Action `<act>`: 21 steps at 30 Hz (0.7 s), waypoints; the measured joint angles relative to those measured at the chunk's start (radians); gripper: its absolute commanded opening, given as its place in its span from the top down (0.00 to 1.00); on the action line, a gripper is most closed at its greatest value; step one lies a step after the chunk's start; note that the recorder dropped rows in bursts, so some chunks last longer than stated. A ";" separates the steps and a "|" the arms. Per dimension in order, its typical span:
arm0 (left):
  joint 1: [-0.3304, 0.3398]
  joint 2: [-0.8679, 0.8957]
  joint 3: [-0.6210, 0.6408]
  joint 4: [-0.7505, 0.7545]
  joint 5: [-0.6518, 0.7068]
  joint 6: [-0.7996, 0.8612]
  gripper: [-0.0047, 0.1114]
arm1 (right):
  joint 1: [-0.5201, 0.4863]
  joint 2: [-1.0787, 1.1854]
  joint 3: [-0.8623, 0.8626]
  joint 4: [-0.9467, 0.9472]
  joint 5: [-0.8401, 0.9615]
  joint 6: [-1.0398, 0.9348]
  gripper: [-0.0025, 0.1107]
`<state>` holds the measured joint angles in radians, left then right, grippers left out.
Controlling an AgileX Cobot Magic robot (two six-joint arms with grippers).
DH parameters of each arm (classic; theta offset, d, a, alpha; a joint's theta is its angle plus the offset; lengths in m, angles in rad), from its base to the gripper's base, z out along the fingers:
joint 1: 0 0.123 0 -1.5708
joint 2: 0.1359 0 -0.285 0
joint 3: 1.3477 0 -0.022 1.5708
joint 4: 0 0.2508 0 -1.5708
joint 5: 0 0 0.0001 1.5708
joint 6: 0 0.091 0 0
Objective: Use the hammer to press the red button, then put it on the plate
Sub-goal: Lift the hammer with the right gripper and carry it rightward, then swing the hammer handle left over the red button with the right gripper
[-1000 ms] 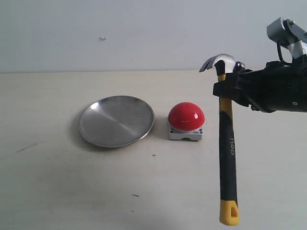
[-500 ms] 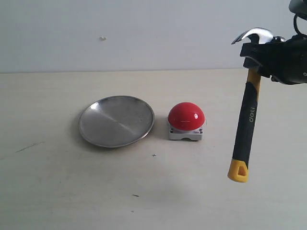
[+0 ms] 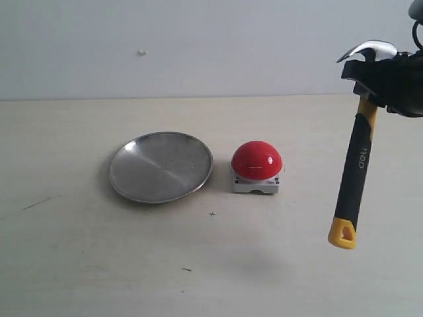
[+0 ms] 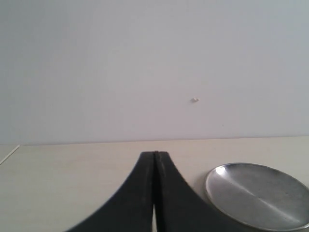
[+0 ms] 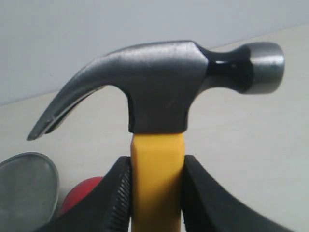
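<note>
Right tool [image 5: 155, 193] pinching hammer [image 3: 357, 165] just under its head, handle hanging, red button [image 3: 256, 160] well apart beside plate [image 3: 160, 166]

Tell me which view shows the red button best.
Exterior view: the red button is whole and unobstructed, dome and grey base, beside the plate. Right wrist view catches only a red sliver beside the right gripper, which is shut on the hammer. Left wrist view misses it entirely.
</note>
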<state>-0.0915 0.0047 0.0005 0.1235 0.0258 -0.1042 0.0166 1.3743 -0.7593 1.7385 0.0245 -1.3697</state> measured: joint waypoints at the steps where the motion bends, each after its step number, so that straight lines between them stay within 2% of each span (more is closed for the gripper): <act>1: 0.000 0.000 0.000 0.000 0.000 0.000 0.96 | 0.000 0.000 0.000 0.000 -0.014 -0.004 0.98; 8: 0.000 0.000 0.000 0.000 0.000 0.000 0.96 | 0.000 0.031 -0.006 -0.017 -0.174 -0.048 0.98; 10: 0.000 0.000 0.000 0.000 0.000 0.000 0.96 | 0.000 0.042 -0.007 -0.098 -0.219 0.004 0.98; 12: 0.000 0.000 0.000 0.000 0.000 0.000 0.96 | 0.000 0.044 -0.007 -0.238 -0.249 0.148 0.98; 13: 0.000 0.000 0.000 0.000 0.000 0.000 0.96 | 0.000 0.044 -0.010 -0.439 -0.253 0.384 0.98; 14: 0.000 0.000 0.000 0.000 0.000 0.000 0.96 | 0.000 0.044 -0.009 -0.534 -0.251 0.499 0.98; 15: 0.000 0.000 0.000 0.000 0.000 0.000 0.96 | 0.000 0.044 -0.011 -0.794 -0.241 0.815 0.98; 16: 0.000 0.000 0.000 0.000 0.000 0.000 0.96 | 0.000 0.044 -0.011 -0.932 -0.239 0.980 0.98; 17: 0.000 0.000 0.000 0.000 0.000 0.000 0.96 | 0.000 0.044 -0.011 -1.204 -0.229 1.308 0.98; 18: 0.000 0.000 0.000 0.000 0.000 0.000 0.96 | 0.000 0.044 -0.011 -1.309 -0.226 1.433 0.98; 19: 0.000 0.000 0.000 0.000 0.000 0.000 0.96 | 0.000 0.044 -0.011 -1.558 -0.225 1.733 0.98; 20: 0.000 0.000 0.000 0.000 0.000 0.000 0.96 | 0.002 0.044 -0.011 -1.650 -0.236 1.848 0.98; 21: 0.000 0.000 0.000 0.000 0.000 0.000 0.96 | 0.004 0.044 0.011 -1.858 -0.316 2.115 0.98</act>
<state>-0.0915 0.0047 0.0005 0.1235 0.0258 -0.1042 0.0203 1.4183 -0.7482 -0.1198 -0.2919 0.7448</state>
